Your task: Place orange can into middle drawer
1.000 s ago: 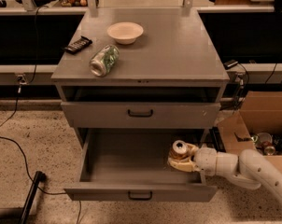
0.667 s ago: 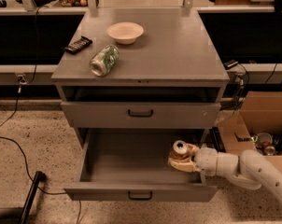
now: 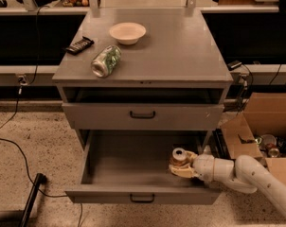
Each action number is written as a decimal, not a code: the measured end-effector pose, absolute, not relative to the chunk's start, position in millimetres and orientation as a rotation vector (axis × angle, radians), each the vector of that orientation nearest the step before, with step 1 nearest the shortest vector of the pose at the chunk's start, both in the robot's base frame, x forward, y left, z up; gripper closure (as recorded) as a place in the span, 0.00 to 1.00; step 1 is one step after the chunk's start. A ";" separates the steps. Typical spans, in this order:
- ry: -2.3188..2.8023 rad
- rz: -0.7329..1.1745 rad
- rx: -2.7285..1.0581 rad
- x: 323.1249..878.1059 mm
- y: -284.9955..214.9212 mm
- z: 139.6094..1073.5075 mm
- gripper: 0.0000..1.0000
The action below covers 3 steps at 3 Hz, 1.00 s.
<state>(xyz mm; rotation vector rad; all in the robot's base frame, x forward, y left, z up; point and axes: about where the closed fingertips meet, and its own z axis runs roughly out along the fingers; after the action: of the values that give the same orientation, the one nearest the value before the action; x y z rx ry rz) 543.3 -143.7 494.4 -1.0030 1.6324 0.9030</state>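
Observation:
The orange can stands upright inside the open middle drawer, at its right side, with its silver top showing. My gripper reaches in from the right over the drawer's right wall, and its pale fingers are closed around the can's lower body. The can's lower part is hidden by the fingers, so I cannot tell whether it touches the drawer floor. The drawer above is pushed in.
On the cabinet top lie a green-and-white can on its side, a pale bowl and a dark remote. An open cardboard box stands to the right. A cable and a dark pole lie on the floor at left.

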 end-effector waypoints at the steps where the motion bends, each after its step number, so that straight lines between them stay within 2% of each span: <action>1: 1.645 0.926 -0.976 549.4 -147.4 462.7 1.00; 2: 1.643 0.931 -0.974 549.8 -145.6 461.0 0.83; 3: 1.641 0.935 -0.977 549.7 -142.9 461.0 0.60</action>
<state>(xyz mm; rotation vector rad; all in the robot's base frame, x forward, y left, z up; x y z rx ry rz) 549.7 -142.9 461.0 -0.9767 1.6412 0.9355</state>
